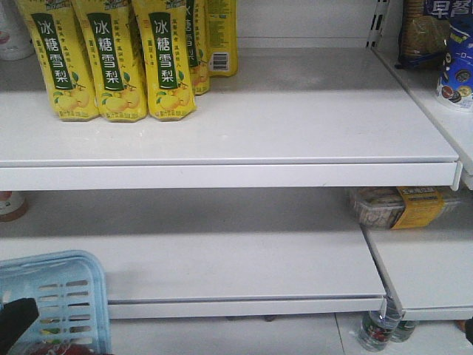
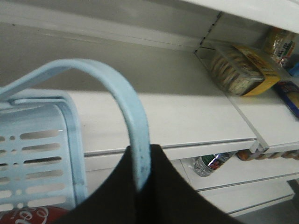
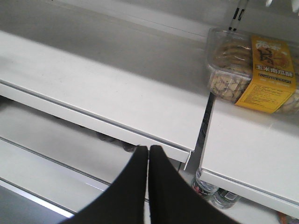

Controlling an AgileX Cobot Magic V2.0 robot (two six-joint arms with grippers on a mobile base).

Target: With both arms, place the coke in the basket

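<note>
The coke [image 2: 32,215] looks already delivered: a red body with white script shows low in the basket [image 2: 35,149], in front of its slotted wall. It is probably light, rigid and slippery, best taken around the narrow waist. The pale blue basket hangs in front of the lower shelf [image 1: 244,274], near its left end. The left gripper [image 2: 140,179] is clamped on the hoop handle [image 2: 126,100]. The right gripper [image 3: 148,156] has its fingers pressed together, holding nothing, beside a biscuit box [image 3: 254,70].
</note>
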